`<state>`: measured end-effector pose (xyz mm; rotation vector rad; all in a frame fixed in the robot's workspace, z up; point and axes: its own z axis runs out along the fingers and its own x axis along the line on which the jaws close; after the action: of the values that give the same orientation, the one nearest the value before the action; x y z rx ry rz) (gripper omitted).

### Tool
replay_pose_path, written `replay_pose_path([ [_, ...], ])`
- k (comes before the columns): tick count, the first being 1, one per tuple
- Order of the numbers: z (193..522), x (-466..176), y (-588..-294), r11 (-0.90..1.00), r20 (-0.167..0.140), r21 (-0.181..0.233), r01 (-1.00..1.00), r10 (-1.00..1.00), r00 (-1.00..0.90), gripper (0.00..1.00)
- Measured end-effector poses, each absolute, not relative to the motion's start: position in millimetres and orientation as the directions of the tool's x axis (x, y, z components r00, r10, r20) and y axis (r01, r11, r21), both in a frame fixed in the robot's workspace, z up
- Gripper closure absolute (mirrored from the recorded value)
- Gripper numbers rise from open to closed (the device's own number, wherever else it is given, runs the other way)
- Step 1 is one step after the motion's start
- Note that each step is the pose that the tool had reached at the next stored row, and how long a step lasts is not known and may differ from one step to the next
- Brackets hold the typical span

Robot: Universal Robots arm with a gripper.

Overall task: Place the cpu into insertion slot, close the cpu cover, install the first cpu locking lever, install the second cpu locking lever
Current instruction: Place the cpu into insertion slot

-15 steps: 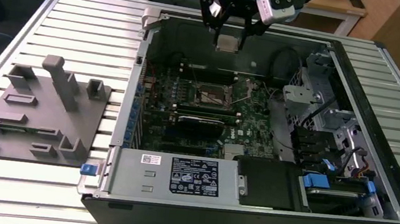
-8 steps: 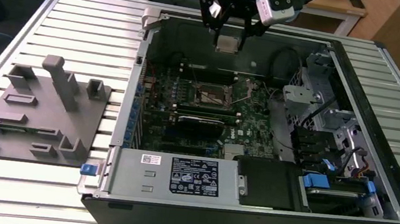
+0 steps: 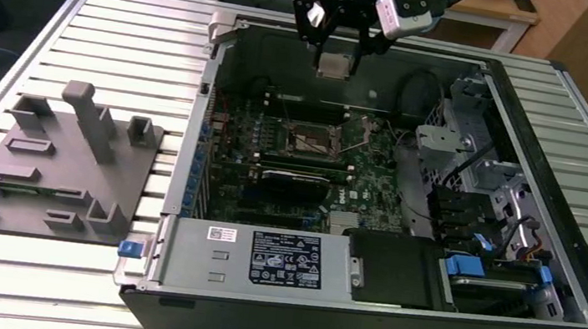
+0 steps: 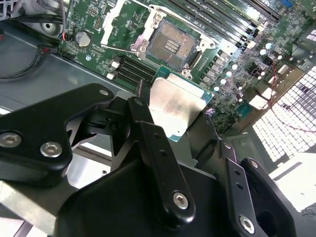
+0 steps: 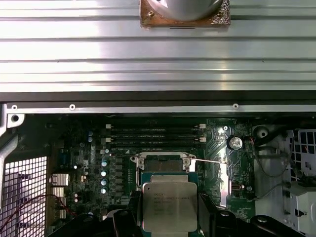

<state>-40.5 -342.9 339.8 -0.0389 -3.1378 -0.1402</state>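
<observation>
My gripper hangs over the far wall of the open computer case, shut on the cpu. In both wrist views the silver-topped cpu sits flat between the black fingers. The insertion slot lies on the green motherboard, nearer the camera than the cpu in the exterior view. Its dark centre is uncovered inside a silver rim, and part of it shows just beyond the chip. I cannot tell the cpu cover from that rim. A thin wire lever lies beside the slot.
A grey fixture block stands on the slatted metal table at the exterior view's left. Inside the case are a power supply at the near side, a drive cage with cables at the right, and memory slots.
</observation>
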Motion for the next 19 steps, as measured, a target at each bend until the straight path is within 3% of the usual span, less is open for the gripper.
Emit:
replay_pose_path([
  [19,336.7,-40.5,-342.9,0.996,0.001,0.089,0.025,0.025,-1.0,0.46],
])
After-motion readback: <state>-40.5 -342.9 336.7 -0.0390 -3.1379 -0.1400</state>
